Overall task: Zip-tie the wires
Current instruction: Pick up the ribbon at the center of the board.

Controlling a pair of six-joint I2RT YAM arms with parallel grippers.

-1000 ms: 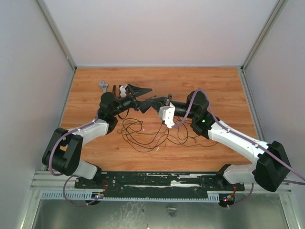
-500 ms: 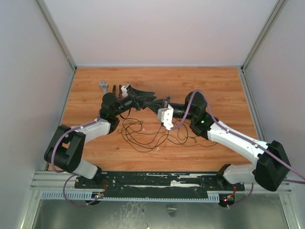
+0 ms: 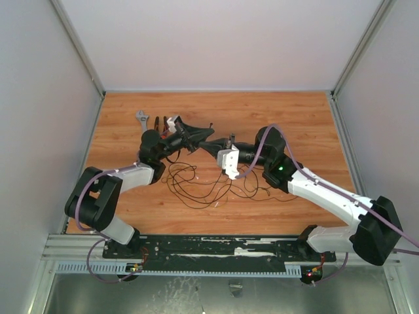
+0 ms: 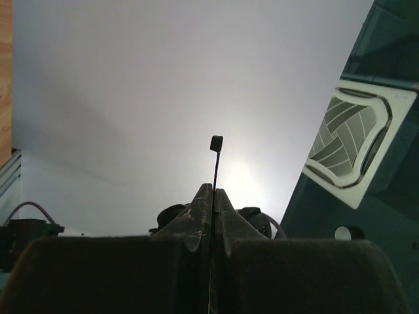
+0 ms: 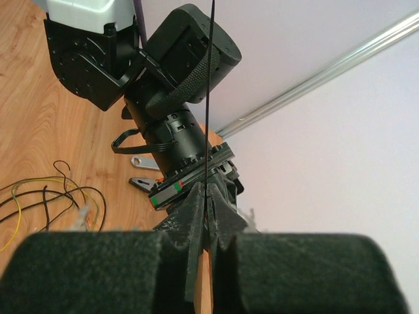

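While both arms meet above the counter (image 3: 294,118), the left fingers (image 4: 193,222) are pressed together on the zip tie (image 4: 215,163), and the right fingers (image 5: 190,219) also clamp this strip. The wires (image 3: 196,183) lie loose on the counter, nearer the arm bases.

Lower end of the zip tie (image 4: 215,167) is hidden btw the right gripper tips. Above the right gripper (image 5: 208,191) it's cut off by the top edge.

zip tie (image 4: 215,163) blk; wires (image 3: 208,187) blk + yellow; table (image 3: 294,111) wood-grain brown.
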